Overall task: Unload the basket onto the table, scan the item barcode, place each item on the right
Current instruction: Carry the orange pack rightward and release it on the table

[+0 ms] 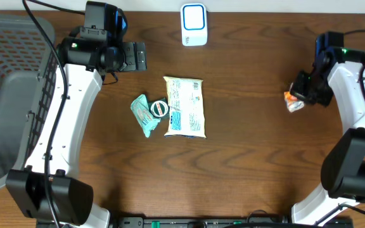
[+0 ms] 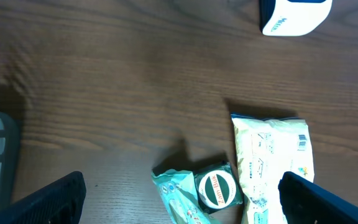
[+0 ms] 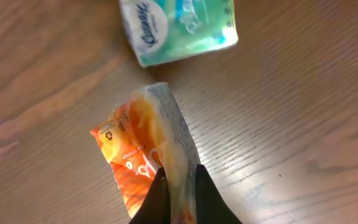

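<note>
While jaws pinch orange packet (image 3: 129,155) — Kleenex pack (image 3: 179,28) beyond.

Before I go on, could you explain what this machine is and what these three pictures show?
Two white robot arms stand at a wooden table, each with a two-finger gripper. One picture looks down from above; the other two come from wrist cameras. The left gripper is open and empty, near a cream wipes pack and a teal packet with a round lid. The right gripper is shut on an orange packet, near a Kleenex pack. A white scanner stands at the far edge, a grey basket on the left.
</note>
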Tool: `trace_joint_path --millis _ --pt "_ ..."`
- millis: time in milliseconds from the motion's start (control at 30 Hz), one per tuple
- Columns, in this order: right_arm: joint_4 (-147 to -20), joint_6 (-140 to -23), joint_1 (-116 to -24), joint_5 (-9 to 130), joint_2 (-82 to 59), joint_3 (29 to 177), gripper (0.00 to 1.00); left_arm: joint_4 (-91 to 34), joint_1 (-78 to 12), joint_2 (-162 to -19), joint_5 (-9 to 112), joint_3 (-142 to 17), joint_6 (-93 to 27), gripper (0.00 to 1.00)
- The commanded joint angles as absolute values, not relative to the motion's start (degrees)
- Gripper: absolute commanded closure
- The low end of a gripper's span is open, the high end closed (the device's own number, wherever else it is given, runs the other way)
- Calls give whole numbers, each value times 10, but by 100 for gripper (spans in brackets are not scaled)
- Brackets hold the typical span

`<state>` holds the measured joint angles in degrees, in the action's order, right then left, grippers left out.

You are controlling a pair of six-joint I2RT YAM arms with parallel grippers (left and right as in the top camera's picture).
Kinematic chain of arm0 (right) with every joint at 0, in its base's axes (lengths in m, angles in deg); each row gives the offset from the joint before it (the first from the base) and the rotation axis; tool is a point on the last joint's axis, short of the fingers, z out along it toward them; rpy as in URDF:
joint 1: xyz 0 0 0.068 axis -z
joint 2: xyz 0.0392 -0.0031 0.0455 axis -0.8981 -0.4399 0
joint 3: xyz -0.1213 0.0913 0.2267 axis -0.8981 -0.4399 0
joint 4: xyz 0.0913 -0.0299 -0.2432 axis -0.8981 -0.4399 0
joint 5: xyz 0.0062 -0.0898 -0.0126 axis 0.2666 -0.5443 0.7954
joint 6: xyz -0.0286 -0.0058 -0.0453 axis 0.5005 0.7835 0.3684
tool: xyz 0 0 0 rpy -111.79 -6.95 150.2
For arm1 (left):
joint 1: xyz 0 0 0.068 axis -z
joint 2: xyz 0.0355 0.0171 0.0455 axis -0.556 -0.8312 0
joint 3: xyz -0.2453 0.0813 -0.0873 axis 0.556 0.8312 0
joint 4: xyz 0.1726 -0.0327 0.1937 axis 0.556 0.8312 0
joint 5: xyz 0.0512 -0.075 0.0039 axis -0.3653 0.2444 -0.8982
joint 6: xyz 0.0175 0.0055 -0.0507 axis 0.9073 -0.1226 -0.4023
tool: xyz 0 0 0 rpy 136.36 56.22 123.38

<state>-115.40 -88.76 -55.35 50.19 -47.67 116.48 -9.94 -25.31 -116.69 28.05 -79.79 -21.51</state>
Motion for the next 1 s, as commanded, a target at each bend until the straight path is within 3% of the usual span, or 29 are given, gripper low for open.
trace_joint_path --millis 0,133,267,633,967 --pt "-1149 -900 -542 523 -479 1154 91 -98 -254 -1163 277 -803 -218 2" --pt "-1151 -900 -542 526 -479 1154 74 -98 -254 -1163 277 -803 -218 2" --pt "-1158 -898 -542 542 -479 1155 68 -98 -254 -1163 277 -803 -218 2" --pt "-1184 -870 -542 592 -452 1186 61 -98 -254 -1163 277 -803 -218 2" --pt "-1200 -842 -543 644 -343 1213 58 -98 -254 -1163 277 -803 -218 2"
